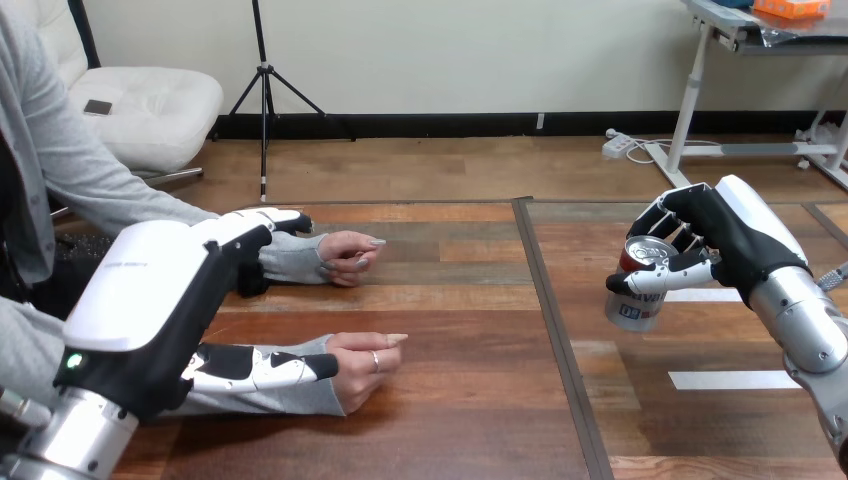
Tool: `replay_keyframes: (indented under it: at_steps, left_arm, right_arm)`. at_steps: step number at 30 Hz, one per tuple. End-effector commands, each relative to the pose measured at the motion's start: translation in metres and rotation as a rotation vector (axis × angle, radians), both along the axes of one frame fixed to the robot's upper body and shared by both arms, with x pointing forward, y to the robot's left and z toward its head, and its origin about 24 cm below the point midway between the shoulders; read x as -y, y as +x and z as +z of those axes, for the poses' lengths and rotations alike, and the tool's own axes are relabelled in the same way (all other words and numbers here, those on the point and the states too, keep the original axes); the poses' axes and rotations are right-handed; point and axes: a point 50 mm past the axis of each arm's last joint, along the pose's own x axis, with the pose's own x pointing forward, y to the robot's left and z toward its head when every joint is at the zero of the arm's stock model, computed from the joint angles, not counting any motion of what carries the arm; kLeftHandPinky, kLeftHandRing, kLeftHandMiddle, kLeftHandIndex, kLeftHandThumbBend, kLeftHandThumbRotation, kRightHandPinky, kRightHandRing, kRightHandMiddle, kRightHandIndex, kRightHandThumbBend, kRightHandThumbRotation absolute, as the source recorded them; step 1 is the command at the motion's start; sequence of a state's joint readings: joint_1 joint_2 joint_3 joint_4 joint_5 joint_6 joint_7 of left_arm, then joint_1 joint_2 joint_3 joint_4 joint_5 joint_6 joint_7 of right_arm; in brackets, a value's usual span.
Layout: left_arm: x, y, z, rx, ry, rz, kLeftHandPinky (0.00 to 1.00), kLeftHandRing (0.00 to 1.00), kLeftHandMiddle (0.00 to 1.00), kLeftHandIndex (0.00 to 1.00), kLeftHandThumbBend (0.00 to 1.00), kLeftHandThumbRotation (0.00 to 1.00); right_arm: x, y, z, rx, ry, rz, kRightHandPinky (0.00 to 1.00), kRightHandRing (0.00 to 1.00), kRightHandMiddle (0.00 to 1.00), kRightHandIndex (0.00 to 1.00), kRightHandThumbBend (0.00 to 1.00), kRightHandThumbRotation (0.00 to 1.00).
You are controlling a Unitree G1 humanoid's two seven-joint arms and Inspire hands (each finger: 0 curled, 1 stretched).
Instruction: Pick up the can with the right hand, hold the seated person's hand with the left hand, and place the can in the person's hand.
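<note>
Can at mid-right of frame, well apart from the person's hands, gripped by right robot hand. Fingers curl over can's top rim and far side; thumb crosses the front wall. Can tilted, silver top leaning toward upper right. Cannot tell whether its base touches the table or hangs just above it. Right forearm enters from lower right edge.

Left robot hand at lower left, white back shell up. Spread open, holding nothing. Its fingers are straight, pointing toward frame centre, and lie over the grey sleeve of the person's upper arm. Its thumb is stretched out apart from them, along the sleeve at the wrist of the lower arm. Neither fingers nor thumb seen curled round a wrist. Real contact w/ the sleeves: cannot tell.

Person's upper hand left of centre, loosely closed, resting on table just past the robot fingertips. Person's lower hand below it in frame, also loosely closed, on table, just right of the thumb tip.

Dark seam runs down the table approx. mid-frame, between person's hands (left) and can (right). White tape strip on table at lower right, below the can.
</note>
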State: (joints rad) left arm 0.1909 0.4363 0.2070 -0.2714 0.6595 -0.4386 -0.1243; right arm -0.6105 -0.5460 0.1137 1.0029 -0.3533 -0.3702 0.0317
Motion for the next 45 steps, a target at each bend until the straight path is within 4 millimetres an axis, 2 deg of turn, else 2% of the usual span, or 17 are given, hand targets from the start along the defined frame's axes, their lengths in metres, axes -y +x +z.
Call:
replay_keyframes:
  at_steps: [1,13,21,31,38,45]
  left_arm:
    - [0.002,0.014,0.013,0.040,0.093,-0.019,0.54,0.77,0.83,0.78,1.00,0.38]
    - [0.001,0.024,0.008,-0.020,0.214,0.026,0.61,0.80,0.84,0.81,1.00,0.39]
    - [0.001,0.030,0.003,-0.049,0.241,0.039,0.64,0.82,0.86,0.82,1.00,0.43]
    - [0.003,0.039,-0.008,-0.117,0.291,0.049,0.70,0.86,0.89,0.87,1.00,0.47]
    - [0.006,0.044,-0.017,-0.147,0.308,0.045,0.72,0.86,0.89,0.87,1.00,0.44]
    - [0.006,0.049,-0.025,-0.201,0.336,0.032,0.75,0.87,0.90,0.89,1.00,0.46]
  right_arm:
    - [0.000,0.015,0.037,0.126,-0.008,0.015,0.35,0.39,0.42,0.43,0.71,0.00]
    - [0.001,0.014,0.037,0.129,-0.009,0.013,0.34,0.39,0.42,0.43,0.72,0.00]
    - [0.001,0.014,0.037,0.128,0.004,0.011,0.34,0.39,0.42,0.43,0.71,0.00]
    - [0.001,0.014,0.038,0.131,-0.001,0.019,0.35,0.41,0.44,0.42,0.71,0.00]
    - [0.000,0.015,0.038,0.126,0.009,0.019,0.35,0.40,0.43,0.42,0.71,0.00]
    - [0.000,0.015,0.040,0.127,0.006,0.021,0.35,0.40,0.43,0.42,0.71,0.00]
